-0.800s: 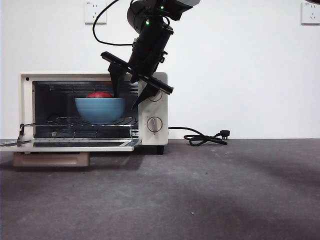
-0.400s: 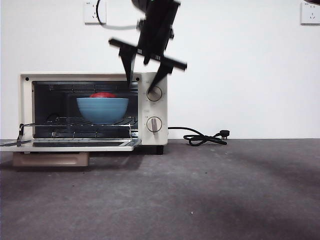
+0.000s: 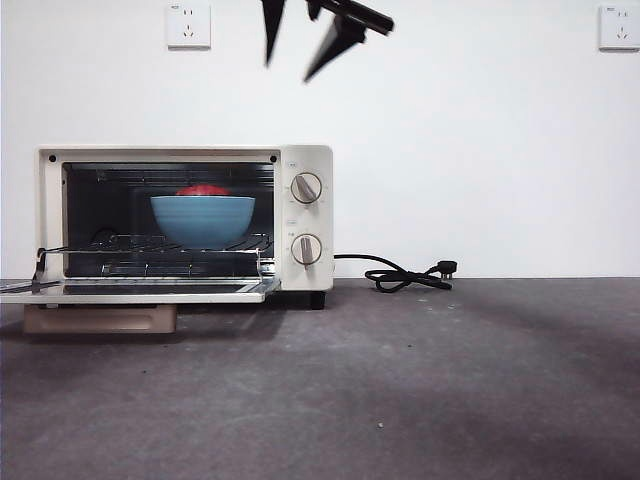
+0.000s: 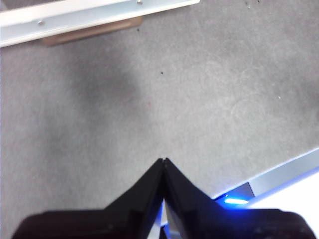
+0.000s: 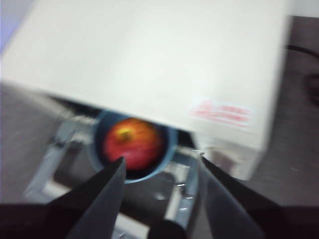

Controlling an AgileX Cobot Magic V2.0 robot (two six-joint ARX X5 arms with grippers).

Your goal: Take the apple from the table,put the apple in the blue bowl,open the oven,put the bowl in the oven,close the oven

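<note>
The cream oven [image 3: 185,222] stands at the left with its door [image 3: 135,290] folded down flat. On the wire rack inside rests the blue bowl [image 3: 202,220], and the red apple [image 3: 203,190] shows just over its rim. From above, the right wrist view looks down on the oven top [image 5: 164,74] with the apple [image 5: 133,144] in the bowl [image 5: 167,149]. My right gripper [image 3: 300,50] hangs open high above the oven, near the picture's top edge, holding nothing. My left gripper [image 4: 164,160] is shut over bare table [image 4: 149,99], with the oven door's edge [image 4: 89,15] far off.
A black cord with plug [image 3: 405,275] lies on the table right of the oven. White wall sockets [image 3: 188,24] sit on the back wall. A tan block [image 3: 100,318] lies under the open door. A pale table edge [image 4: 284,174] shows near the left gripper.
The right gripper has risen from beside the bowl at the oven mouth to high above the oven, open. The bowl with the apple stays on the rack.
</note>
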